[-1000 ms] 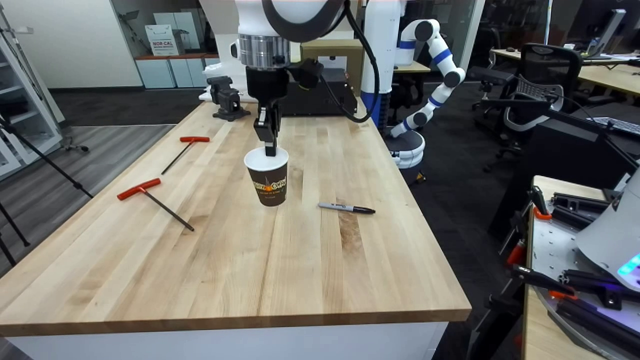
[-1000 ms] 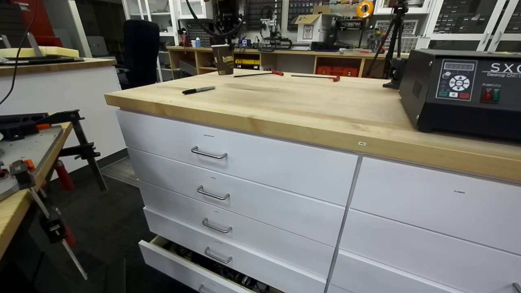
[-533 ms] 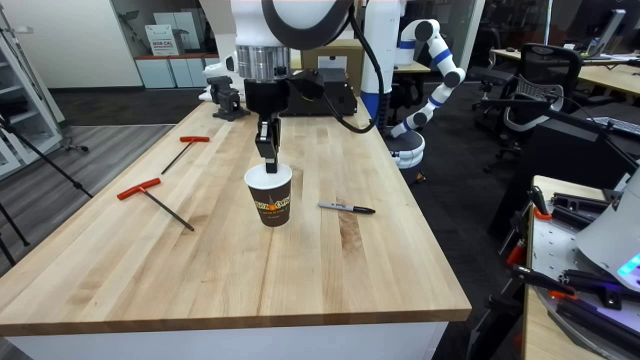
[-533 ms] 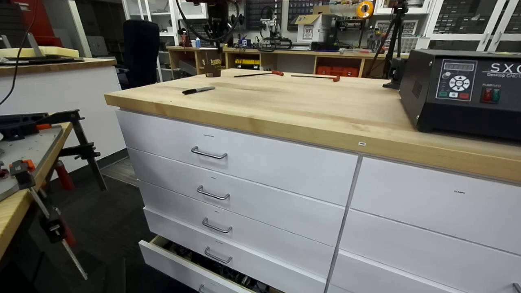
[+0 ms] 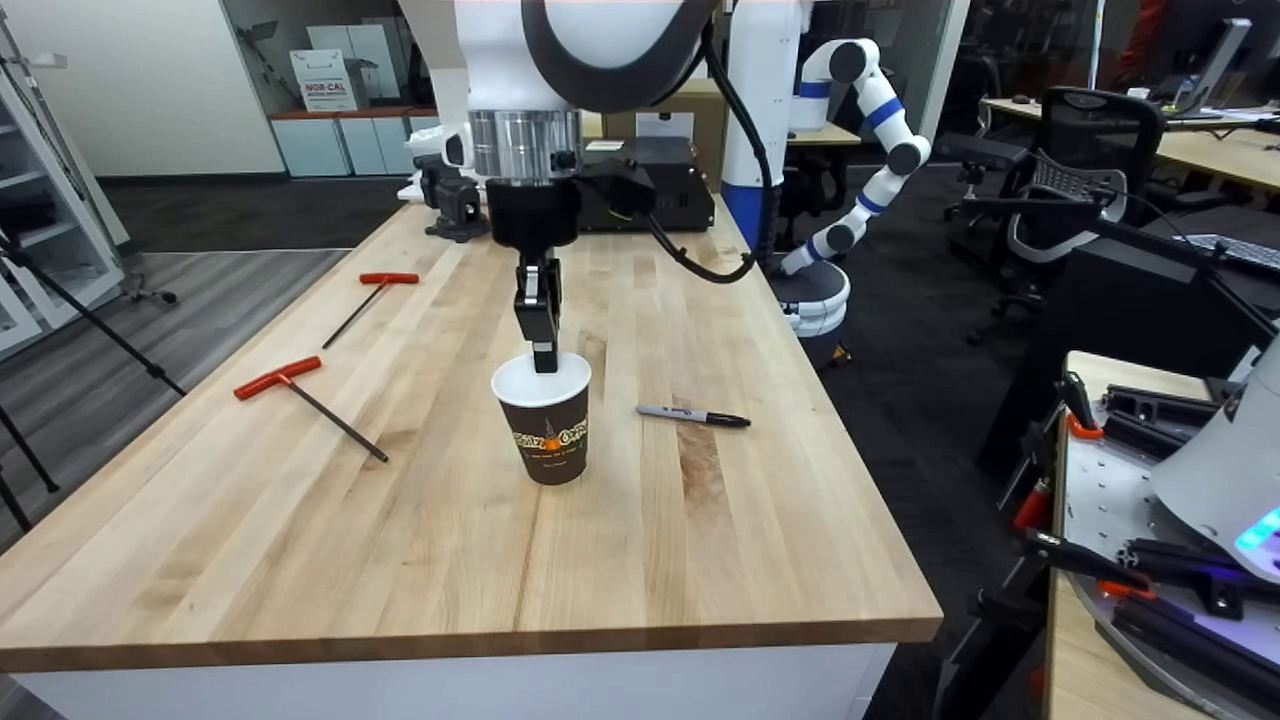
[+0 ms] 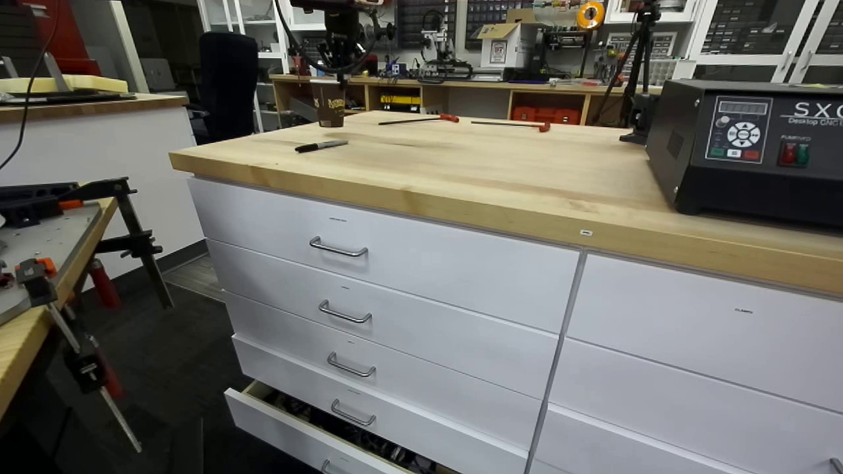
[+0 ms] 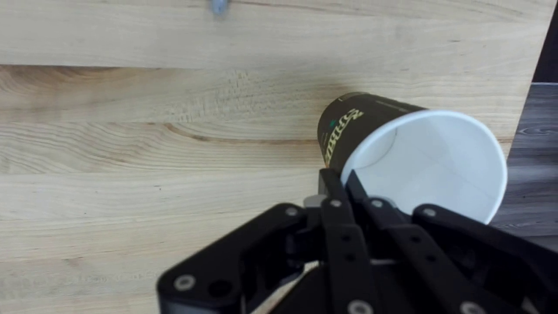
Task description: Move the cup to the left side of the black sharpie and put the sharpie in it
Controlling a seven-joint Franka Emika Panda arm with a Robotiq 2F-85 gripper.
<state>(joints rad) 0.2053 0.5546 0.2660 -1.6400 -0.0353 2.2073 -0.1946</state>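
Note:
The cup, dark brown with a white rim, stands roughly upright in the exterior views, its open mouth showing white inside. My gripper is shut on the cup wall from above. In the wrist view one fingertip of the gripper is inside the rim and one outside the cup. Whether the base touches the wood or hangs just above, I cannot tell. The black sharpie lies flat up and to the left of the cup in that view, apart from it. Only the grey end of the sharpie shows in the wrist view.
Two red T-handled tools lie along one side of the wooden table. Farther back stand a small black vise and a dark machine. A bottom drawer is pulled out below the tabletop.
The gripper and the cup in it have moved together, toward the near table edge in an exterior view and leftward in an exterior view. The sharpie and the red-handled tools have stayed put.

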